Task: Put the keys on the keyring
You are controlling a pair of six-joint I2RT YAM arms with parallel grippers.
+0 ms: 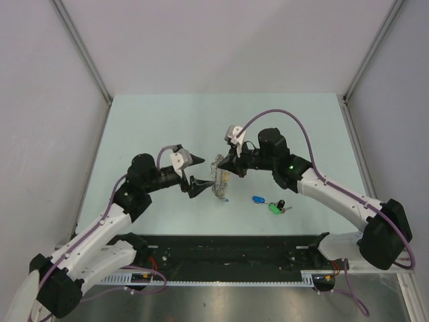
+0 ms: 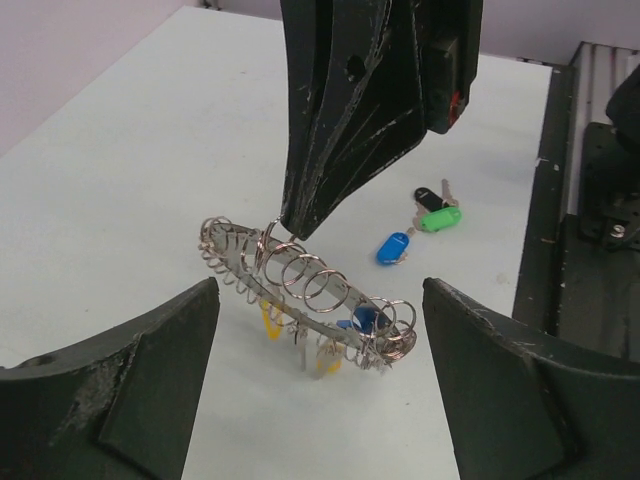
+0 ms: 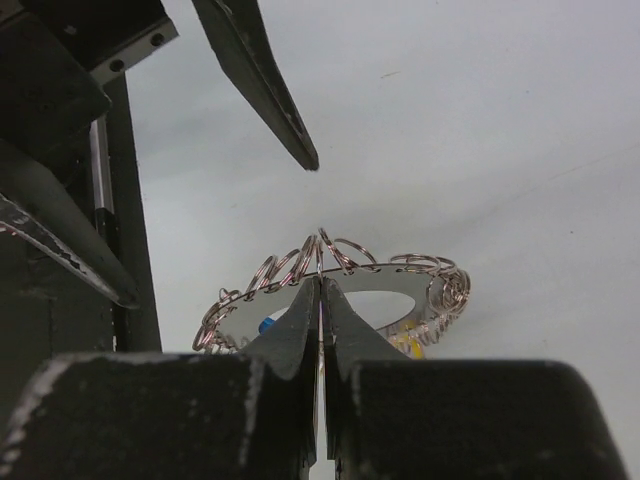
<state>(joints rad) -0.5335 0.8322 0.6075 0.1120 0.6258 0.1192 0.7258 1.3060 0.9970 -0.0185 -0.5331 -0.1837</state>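
The large round grey-silver metal keyring point(image 2: 300, 285), edged with small wire loops, hangs clear of the bench. Your right tool point(image 2: 295, 225) pinches one loop at its rim, jaws closed tight on that wire. The ring hangs nearly upright. From your left tool point(image 1: 205, 171) it sits straight ahead, its broad span running across the gap between the two fingers. That left tool stands wide open, holds nothing, and is the free arm.

A small yellow-headed key point(image 2: 272, 320) and a hung blue-headed key point(image 2: 366, 320) dangle under the ring. Beyond the right tool, on the pale bench point(image 2: 150, 150), lie a loose blue-headed silver key point(image 2: 394, 247), a green-headed key point(image 2: 440, 218) and a black-headed key point(image 2: 428, 197). To reach them, I judge, your left tool must get past the held ring and the right tool's fingers.
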